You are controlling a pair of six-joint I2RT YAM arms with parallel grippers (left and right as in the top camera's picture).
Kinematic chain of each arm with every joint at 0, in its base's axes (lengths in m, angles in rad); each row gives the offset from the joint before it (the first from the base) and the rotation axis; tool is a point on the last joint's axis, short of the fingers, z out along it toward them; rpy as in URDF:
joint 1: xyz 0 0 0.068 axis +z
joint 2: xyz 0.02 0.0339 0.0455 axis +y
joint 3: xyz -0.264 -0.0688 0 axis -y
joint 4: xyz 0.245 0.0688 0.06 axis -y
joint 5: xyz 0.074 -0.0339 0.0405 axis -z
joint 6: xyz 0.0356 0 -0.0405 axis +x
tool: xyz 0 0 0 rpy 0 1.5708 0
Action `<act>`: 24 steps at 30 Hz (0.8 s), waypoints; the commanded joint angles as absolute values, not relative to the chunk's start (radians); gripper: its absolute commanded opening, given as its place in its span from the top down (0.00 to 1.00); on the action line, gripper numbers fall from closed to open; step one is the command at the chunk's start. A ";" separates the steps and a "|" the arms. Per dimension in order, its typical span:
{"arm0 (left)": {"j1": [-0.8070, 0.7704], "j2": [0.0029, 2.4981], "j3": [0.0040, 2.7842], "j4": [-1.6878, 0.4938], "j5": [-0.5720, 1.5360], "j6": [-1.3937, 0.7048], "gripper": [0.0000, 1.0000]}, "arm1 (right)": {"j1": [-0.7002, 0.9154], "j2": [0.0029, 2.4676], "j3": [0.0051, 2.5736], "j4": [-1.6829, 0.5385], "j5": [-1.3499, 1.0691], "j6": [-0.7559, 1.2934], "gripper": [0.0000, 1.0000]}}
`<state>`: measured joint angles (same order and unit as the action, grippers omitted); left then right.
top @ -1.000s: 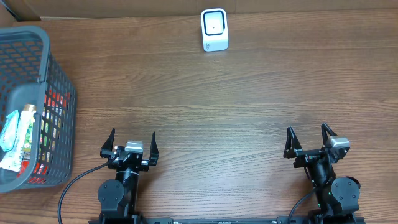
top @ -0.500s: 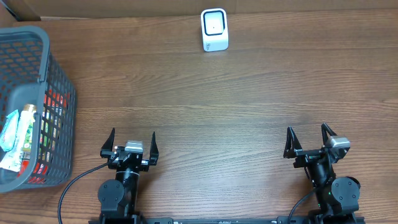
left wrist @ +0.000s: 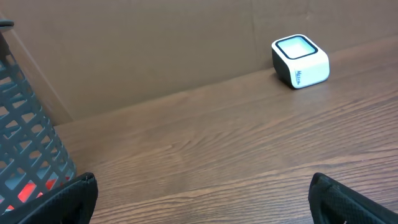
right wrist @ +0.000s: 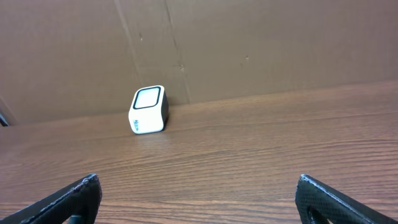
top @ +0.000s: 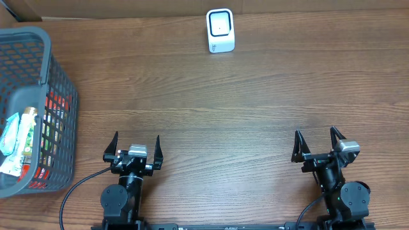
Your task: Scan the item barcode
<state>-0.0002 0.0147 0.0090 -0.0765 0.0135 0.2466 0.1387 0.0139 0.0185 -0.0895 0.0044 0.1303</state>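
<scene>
overhead: left gripper [top: 133, 148] and right gripper [top: 318, 145] seen spread wide, empty; packaged items [top: 18, 137] kept in basket [top: 64, 96] at far left; scanner [top: 220, 30] set at far edge | left wrist: basket seen left, scanner far right | right wrist: scanner seen ahead-left

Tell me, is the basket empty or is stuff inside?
Not empty. The basket holds a green-and-white packet, and red packaging shows through its mesh wall.
</scene>
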 commanded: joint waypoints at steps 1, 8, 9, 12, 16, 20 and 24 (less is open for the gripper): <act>0.001 0.004 0.005 -0.078 0.003 0.266 0.00 | 0.136 0.003 0.008 -0.083 0.005 0.126 0.00; 0.001 0.004 0.005 -0.078 0.003 0.266 0.01 | 0.136 0.003 0.008 -0.083 0.005 0.126 0.00; 0.001 0.004 0.005 -0.078 0.003 0.266 0.01 | 0.136 0.003 0.008 -0.083 0.005 0.126 0.00; 0.001 0.004 0.005 -0.078 0.003 0.266 0.00 | 0.136 0.003 0.008 -0.083 0.005 0.126 0.00; 0.001 0.004 0.005 -0.078 0.004 0.266 0.00 | 0.136 0.003 0.008 -0.083 0.005 0.126 0.00; 0.001 0.004 0.005 -0.078 0.006 0.261 0.00 | 0.136 0.003 0.008 -0.083 0.005 0.126 0.00; 0.000 0.004 0.005 -0.078 0.019 0.254 0.00 | 0.136 0.003 0.008 -0.083 0.005 0.126 0.00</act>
<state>-0.0006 0.0151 0.0086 -0.0765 0.0139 0.2462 0.1387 0.0139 0.0185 -0.0898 0.0044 0.1299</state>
